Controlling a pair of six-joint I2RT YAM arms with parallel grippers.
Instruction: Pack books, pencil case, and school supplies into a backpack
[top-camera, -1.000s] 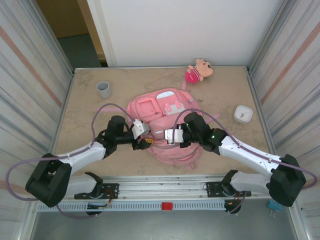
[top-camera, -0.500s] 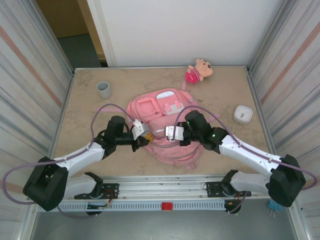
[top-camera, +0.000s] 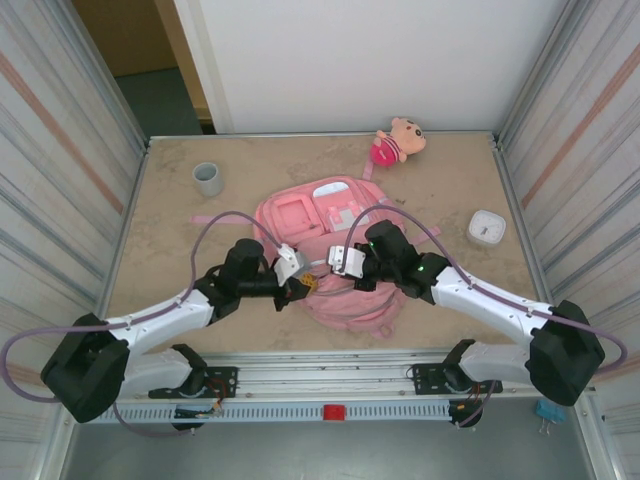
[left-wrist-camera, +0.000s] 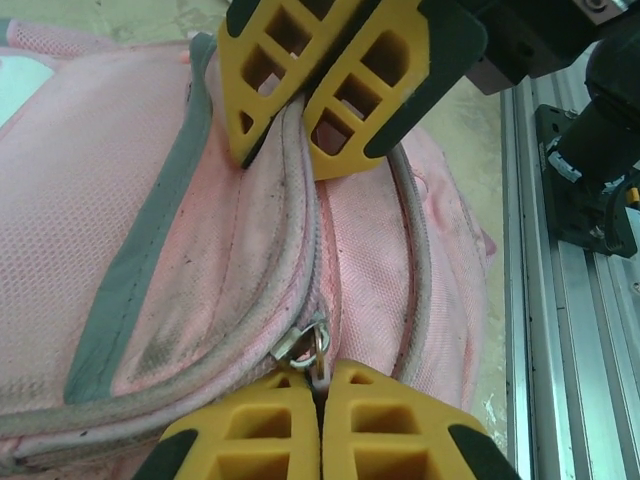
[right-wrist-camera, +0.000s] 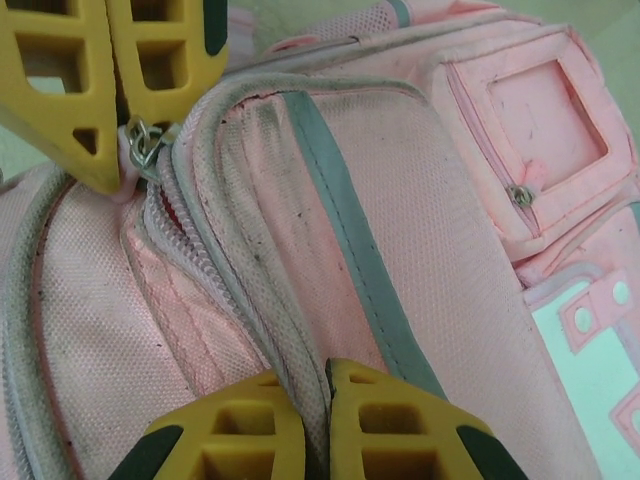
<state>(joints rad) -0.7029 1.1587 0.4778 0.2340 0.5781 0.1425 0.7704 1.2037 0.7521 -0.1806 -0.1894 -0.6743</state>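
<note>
Leftward arm has slid in toward the middle since a second ago, and its jaws, apart back then, have come together. So now the left pincer (left-wrist-camera: 320, 388) is clamped on the little metal zip pull (left-wrist-camera: 312, 348), right at the end of the zip line. Across from it, the right pincer (right-wrist-camera: 315, 388) has crept a touch closer and is pinched tight on the piping (left-wrist-camera: 300, 200) that runs alongside the zip. The two sets of yellow fingers face each other, close but apart.

The backpack (top-camera: 340, 215) lies flat in the middle of the counter (top-camera: 180, 225), front pockets up, top end toward me. Whether the books or supplies are in there, I cannot tell from here.

My read on handling: this is soft, limp fabric, and light, so I expect the whole bag to drag across the counter if I tug one-handed. That is why the right side needs to anchor the piping while the left draws the pull along the zip. The pull itself looks small, smooth and easy to lose, so I want a firm grip and a haul in line with the teeth, not across them. The mesh is scuffed but looks sturdy, nothing fragile about it.
</note>
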